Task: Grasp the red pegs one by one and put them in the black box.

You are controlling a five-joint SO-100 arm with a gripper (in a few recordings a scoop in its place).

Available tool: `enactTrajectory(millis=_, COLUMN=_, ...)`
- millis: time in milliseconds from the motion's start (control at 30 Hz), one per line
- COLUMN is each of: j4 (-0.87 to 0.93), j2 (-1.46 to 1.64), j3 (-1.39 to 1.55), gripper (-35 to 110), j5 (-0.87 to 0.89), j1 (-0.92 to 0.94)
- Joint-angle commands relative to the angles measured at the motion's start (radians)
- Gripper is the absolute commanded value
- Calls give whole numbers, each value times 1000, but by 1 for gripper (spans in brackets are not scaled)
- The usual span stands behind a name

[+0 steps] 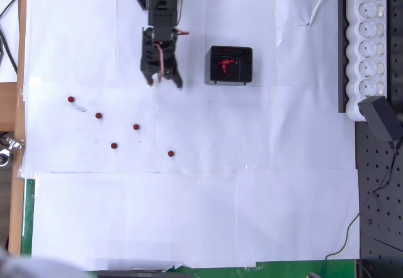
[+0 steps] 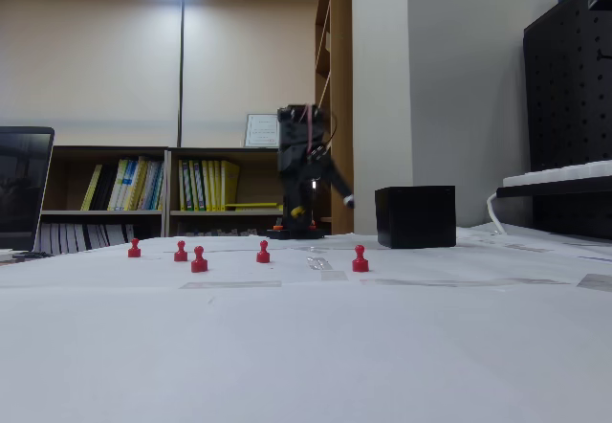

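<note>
red pegs: dark red | black box: glossy black | hand: black | paper: white

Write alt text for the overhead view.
A black robot arm's gripper hangs over white paper, left of a black box holding red pegs. Five red pegs lie scattered below the arm; a white power strip lines the right edge.

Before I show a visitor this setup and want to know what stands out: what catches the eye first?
Five red pegs scattered across the white paper, left of centre in the overhead view. Next, the black box near the top, with red pieces already inside. Beside it, to its left, the dark arm's gripper points down at the paper, holding nothing visible.
</note>
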Motion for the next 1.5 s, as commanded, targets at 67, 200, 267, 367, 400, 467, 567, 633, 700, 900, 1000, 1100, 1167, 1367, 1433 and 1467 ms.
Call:
enactTrajectory(millis=67, j4=-334, j2=161, j3=-11, gripper=33, j5=37, j1=61)
enactTrajectory(millis=200, j4=-436, j2=273, j3=21, gripper=33, j5=44, j1=80)
enactTrajectory(millis=267, j4=-449, j2=325, j3=54, gripper=33, j5=44, j1=87)
enactTrajectory(millis=367, j4=-508, j2=402, j3=84, gripper=33, j5=40, j1=91)
enactTrajectory(millis=400, j4=-525, j2=425, j3=94, gripper=30, j5=46, j1=91)
enactTrajectory(millis=467, j4=-540, j2=463, j3=117, gripper=29, j5=48, j1=91)
enactTrajectory(millis=567, j4=-546, j2=514, j3=153, gripper=29, j5=51, j1=92)
enactTrajectory(millis=633, j4=-565, j2=545, j3=169, gripper=29, j5=54, j1=92)
enactTrajectory(millis=700, j4=-583, j2=574, j3=184, gripper=27, j5=60, j1=95)
enactTrajectory(millis=900, j4=-644, j2=655, j3=235, gripper=26, j5=114, j1=107)
enactTrajectory(millis=1000, j4=-686, j2=690, j3=253, gripper=26, j5=163, j1=118)
enactTrajectory(millis=1100, j4=-703, j2=715, j3=276, gripper=26, j5=193, j1=126)
enactTrajectory(millis=1167, j4=-703, j2=726, j3=293, gripper=26, j5=201, j1=127)
enactTrajectory(millis=1367, j4=-712, j2=767, j3=331, gripper=26, j5=212, j1=137)
enactTrajectory(millis=1433, j4=-712, j2=778, j3=341, gripper=26, j5=213, j1=137)
enactTrajectory(millis=1467, j4=-712, j2=781, j3=344, gripper=26, j5=215, j1=137)
